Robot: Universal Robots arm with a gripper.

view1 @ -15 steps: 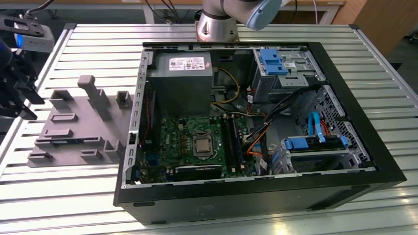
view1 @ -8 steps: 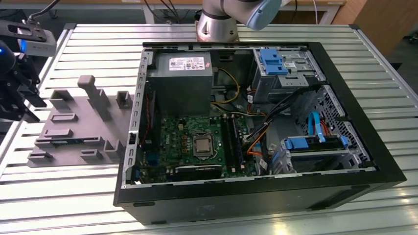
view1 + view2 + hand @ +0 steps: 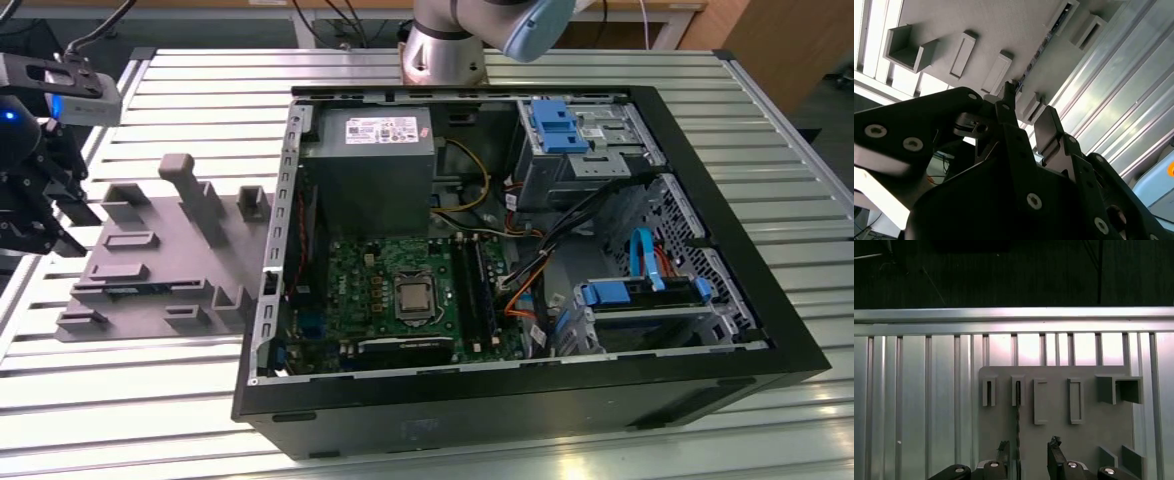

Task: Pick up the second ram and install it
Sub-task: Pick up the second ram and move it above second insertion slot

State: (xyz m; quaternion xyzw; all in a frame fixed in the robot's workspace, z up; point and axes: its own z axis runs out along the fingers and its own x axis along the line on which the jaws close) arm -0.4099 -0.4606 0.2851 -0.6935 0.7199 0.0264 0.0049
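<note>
Jaws were spread apart, not pinching anything. The ram stick (image 3: 1017,415) stood on edge in a slot of the gray holder (image 3: 1089,425), with the jaws still up above and away from it. The holder sat on the slatted metal table (image 3: 914,390), and the open PC case (image 3: 534,415) was well off to one side of the jaws.
</note>
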